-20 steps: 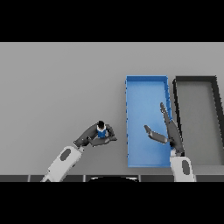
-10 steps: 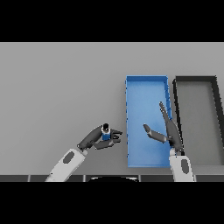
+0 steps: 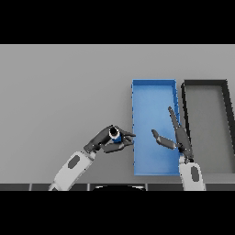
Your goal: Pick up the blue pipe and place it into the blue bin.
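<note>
- The left hand (image 3: 104, 141) sat near the table's (image 3: 59, 92) front edge, its fingers and thumb curled round the blue pipe (image 3: 115, 135).
- The pipe stood roughly upright in that hold, its dark open end facing up, just left of the blue bin's (image 3: 154, 84) left wall and still outside it.
- The fingertips of the left hand reached to the bin's left wall near its front half.
- The right hand (image 3: 178, 137) was over the front right part of the blue bin, fingers straight and spread, thumb stretched out to the left, holding nothing.
- The blue bin lay lengthwise from front to back on the right half of the table.
- A black bin (image 3: 205, 83) lay just beside it to the right, along the table's right edge.
</note>
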`<action>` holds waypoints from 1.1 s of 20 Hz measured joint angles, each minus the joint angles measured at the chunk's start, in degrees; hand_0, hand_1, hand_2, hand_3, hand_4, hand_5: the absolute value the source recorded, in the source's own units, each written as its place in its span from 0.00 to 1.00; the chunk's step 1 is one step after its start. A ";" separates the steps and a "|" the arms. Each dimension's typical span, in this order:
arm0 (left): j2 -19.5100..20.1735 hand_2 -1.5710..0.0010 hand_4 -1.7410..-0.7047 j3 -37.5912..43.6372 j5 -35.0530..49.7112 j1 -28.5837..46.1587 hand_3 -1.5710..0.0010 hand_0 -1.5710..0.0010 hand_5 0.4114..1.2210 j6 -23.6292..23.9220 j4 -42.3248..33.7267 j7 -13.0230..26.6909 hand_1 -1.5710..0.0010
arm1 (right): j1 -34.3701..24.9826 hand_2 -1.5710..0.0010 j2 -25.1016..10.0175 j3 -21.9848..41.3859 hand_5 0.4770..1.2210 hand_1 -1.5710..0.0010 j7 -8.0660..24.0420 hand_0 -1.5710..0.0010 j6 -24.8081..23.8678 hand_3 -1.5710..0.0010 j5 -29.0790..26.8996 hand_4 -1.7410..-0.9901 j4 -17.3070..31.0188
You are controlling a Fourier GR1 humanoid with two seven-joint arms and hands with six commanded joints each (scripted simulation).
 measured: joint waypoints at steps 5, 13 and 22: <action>-0.81 0.00 0.26 0.61 0.21 -0.83 0.00 0.00 1.00 -2.08 -0.49 2.54 0.00 | 0.26 1.00 -0.93 -0.04 0.14 1.00 0.08 1.00 0.79 1.00 -0.30 0.82 -1.26; -1.81 0.00 0.26 1.05 -2.02 0.17 0.00 0.00 1.00 -3.16 -1.16 3.04 0.00 | -6.41 0.99 -3.48 -0.18 0.12 0.99 0.75 1.00 4.45 1.00 -1.55 0.75 2.26; -2.46 0.00 0.26 2.04 -3.85 1.04 0.00 0.00 1.00 -4.87 -1.01 3.48 0.00 | -14.21 1.00 -10.61 0.04 0.10 1.00 5.55 1.00 19.36 1.00 -20.93 0.74 -10.05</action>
